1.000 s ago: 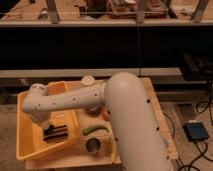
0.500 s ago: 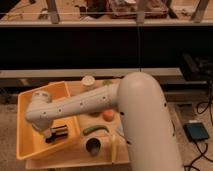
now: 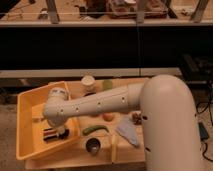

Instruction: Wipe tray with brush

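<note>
The yellow-orange tray (image 3: 27,107) lies on the left of the wooden table. My white arm reaches across from the right and bends down into the tray. My gripper (image 3: 59,130) hangs below the wrist, low over the tray's floor near its right wall. The dark brush (image 3: 50,134) lies right under the gripper on the tray floor, partly hidden by it. I cannot make out whether the gripper holds the brush or only touches it.
Right of the tray lie a green curved vegetable (image 3: 95,130), a metal cup (image 3: 93,146), a grey-blue cloth (image 3: 127,132) and an orange round thing (image 3: 108,117). A white cup (image 3: 88,82) stands behind the arm. A dark shelf rail runs across the back.
The wrist has shifted to the right inside the tray, and the arm's big upper part has swung closer and further right. The brush stays at about the same spot on the tray floor.
</note>
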`<state>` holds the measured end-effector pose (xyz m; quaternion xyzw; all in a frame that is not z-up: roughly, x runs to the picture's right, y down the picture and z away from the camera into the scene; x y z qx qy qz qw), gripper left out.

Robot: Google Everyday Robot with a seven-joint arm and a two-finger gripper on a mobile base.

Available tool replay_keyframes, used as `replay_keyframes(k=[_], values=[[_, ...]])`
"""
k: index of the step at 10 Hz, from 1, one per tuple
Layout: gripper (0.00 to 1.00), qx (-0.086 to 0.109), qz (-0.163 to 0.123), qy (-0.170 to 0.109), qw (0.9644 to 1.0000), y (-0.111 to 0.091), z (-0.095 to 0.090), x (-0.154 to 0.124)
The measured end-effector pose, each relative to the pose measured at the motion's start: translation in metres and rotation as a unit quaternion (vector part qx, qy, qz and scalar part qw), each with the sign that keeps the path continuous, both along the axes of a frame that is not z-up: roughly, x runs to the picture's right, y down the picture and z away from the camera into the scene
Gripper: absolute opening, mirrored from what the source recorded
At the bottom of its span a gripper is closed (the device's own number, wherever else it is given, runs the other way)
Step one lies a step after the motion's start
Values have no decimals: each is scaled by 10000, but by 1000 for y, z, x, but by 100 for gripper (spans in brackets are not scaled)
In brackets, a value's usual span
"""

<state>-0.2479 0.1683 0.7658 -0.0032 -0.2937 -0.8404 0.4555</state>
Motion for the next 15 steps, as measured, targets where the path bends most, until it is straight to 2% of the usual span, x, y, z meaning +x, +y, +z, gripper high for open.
replay_keyframes(k=[2,4,7,8,10,12,13,15], values=[[10,-19,22,29,10000,-18,15,-1],[10,-66,4,35,10000,-40,36,-15],[10,-136,-148,-72,9998,-52,51,-56],[10,-191,-221,-152,9995,-49,53,-71],[10,-203,-340,-280,9988,-43,54,-82],[10,-219,-442,-466,9977,-29,42,-89],[10,-225,-534,-563,9967,-18,30,-91],[10,-213,-659,-631,9956,-2,14,-90]])
